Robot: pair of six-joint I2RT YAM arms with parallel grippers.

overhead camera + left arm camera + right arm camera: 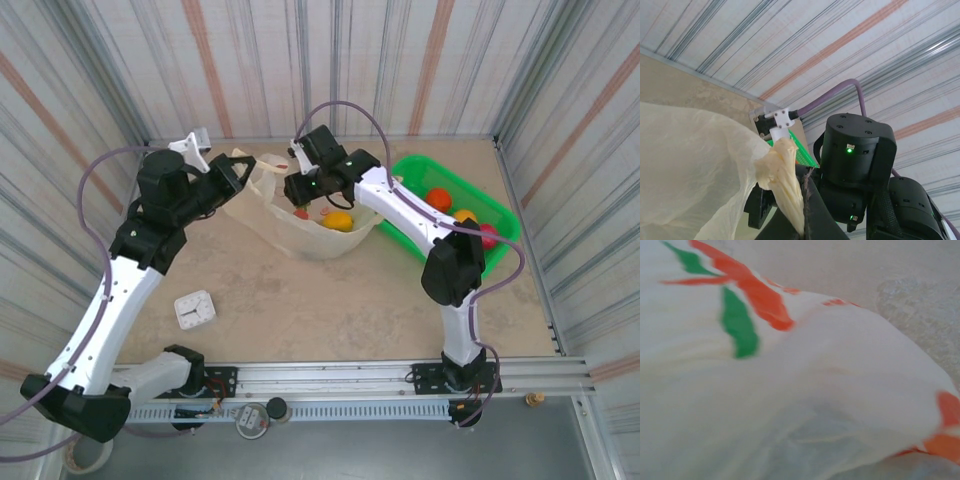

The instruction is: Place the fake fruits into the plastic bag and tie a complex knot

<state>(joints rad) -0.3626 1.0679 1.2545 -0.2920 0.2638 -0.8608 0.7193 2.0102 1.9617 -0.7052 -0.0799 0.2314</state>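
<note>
At the bench's back, left fingers (238, 176) are pinching the plastic bag's (296, 236) handle tight; the right fingers are partly open above it. Loading is proceeding: next, fetching fake fruits (438, 197) from the basket (425, 162).

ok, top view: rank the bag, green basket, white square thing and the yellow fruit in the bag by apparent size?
1. plastic bag and green basket: about alike; the right arm hides part of the basket.
2. white square object.
3. yellow fruit.

Overhead camera looks down from behind; the right wrist camera closely faces the plastic bag (270, 212).
</note>
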